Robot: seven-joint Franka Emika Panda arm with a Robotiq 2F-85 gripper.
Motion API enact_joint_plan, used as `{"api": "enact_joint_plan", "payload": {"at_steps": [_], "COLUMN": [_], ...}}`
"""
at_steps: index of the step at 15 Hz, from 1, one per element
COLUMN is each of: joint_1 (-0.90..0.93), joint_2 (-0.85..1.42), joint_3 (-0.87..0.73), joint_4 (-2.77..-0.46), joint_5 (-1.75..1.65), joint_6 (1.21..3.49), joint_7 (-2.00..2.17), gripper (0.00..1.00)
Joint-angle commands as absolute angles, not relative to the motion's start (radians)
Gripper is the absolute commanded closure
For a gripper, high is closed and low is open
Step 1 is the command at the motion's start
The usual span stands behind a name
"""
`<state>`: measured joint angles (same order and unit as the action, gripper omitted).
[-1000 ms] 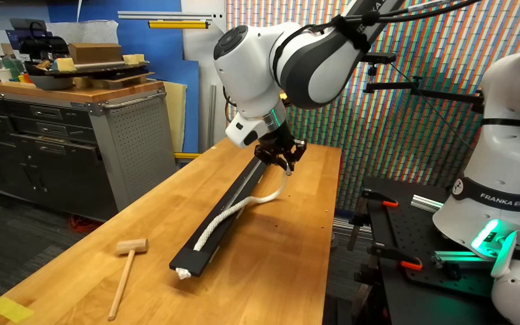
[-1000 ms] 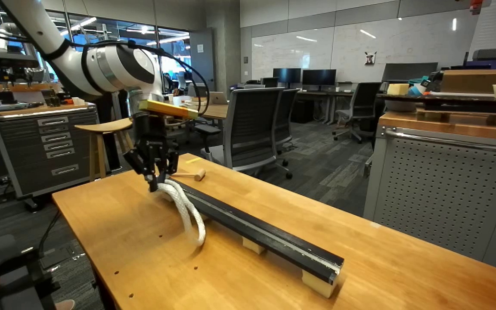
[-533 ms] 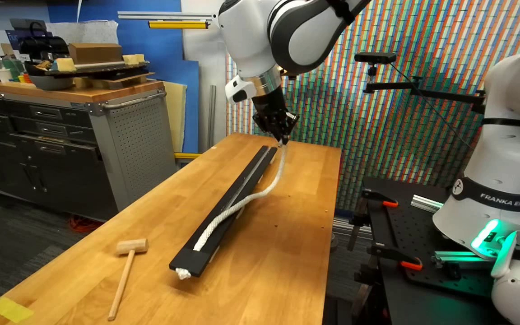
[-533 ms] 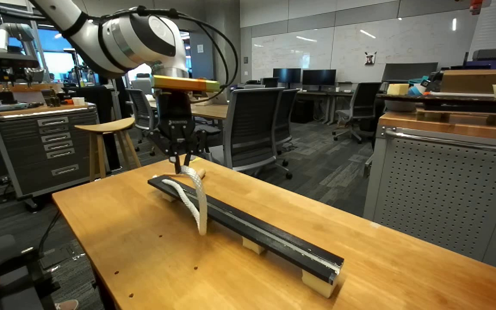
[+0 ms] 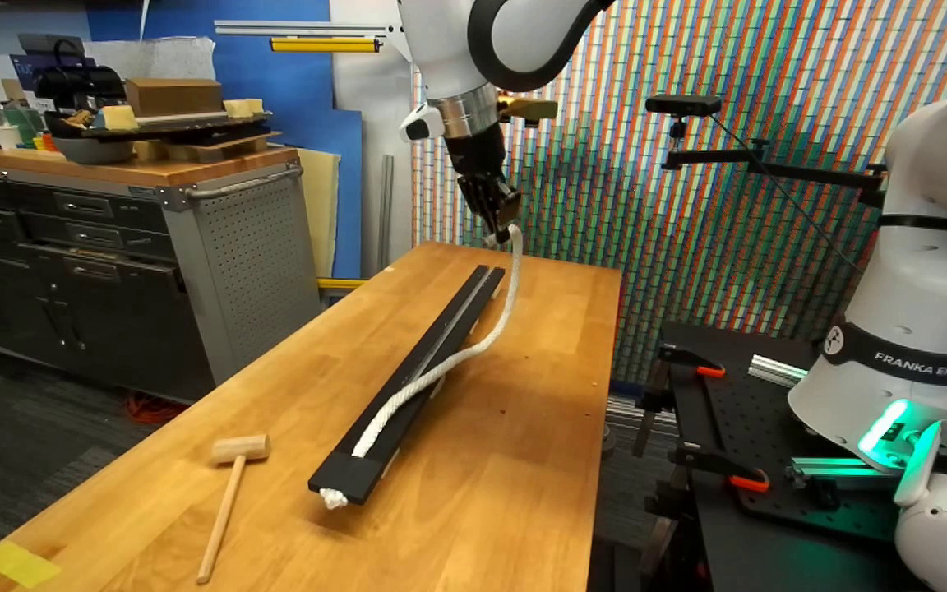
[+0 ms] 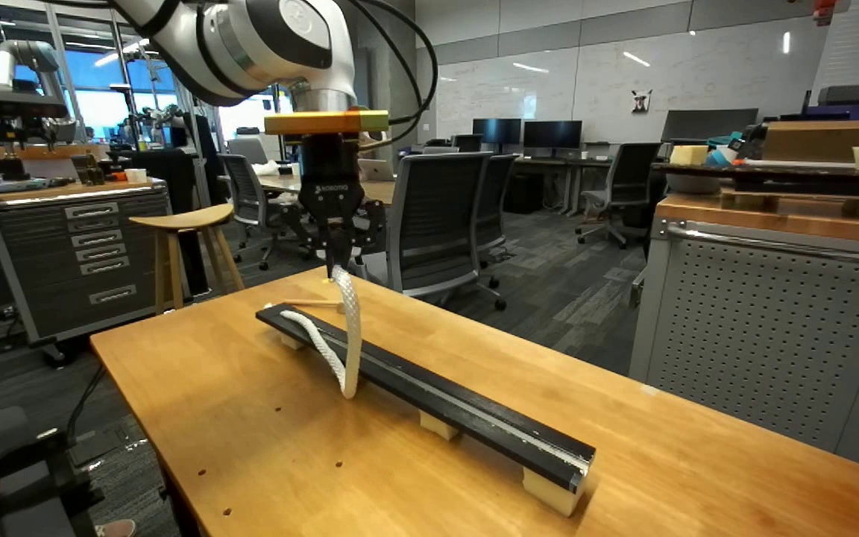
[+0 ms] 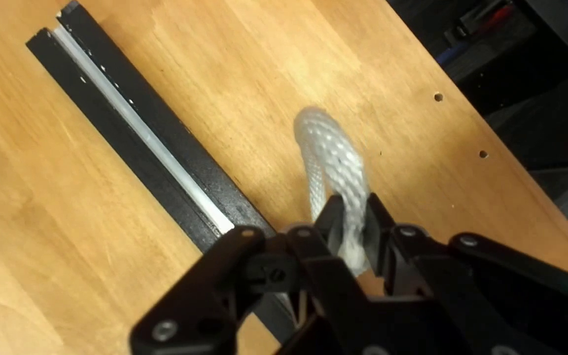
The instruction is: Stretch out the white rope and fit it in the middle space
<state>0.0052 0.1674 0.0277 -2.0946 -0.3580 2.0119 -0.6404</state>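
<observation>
The white rope is pinched near one end by the gripper and sags beneath it; slack should be drawn out along the lower-lying middle space before lowering.

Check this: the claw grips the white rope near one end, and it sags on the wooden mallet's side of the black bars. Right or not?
Not quite: the claw grips the white rope near one end, but it sags on the opposite side of the black bars from the wooden mallet, as both exterior views show.
</observation>
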Motion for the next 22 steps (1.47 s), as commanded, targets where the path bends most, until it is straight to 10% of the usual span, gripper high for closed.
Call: {"api": "enact_joint_plan", "payload": {"at_steps": [1, 21, 22], "joint_1": [-0.011, -0.084, -0.088], "joint_2": [0.184, 0.226, 0.237], "joint_3": [0.012, -0.159, -0.154], "joint_4": [-2.045, -2.035, -2.043], "joint_5": [-0.313, -0.298, -0.317], "joint_6": [2.035, 2.174, 2.152], "joint_7": [-0.513, 0.285, 0.212], "gripper": [0.95, 0.96, 0.85]}}
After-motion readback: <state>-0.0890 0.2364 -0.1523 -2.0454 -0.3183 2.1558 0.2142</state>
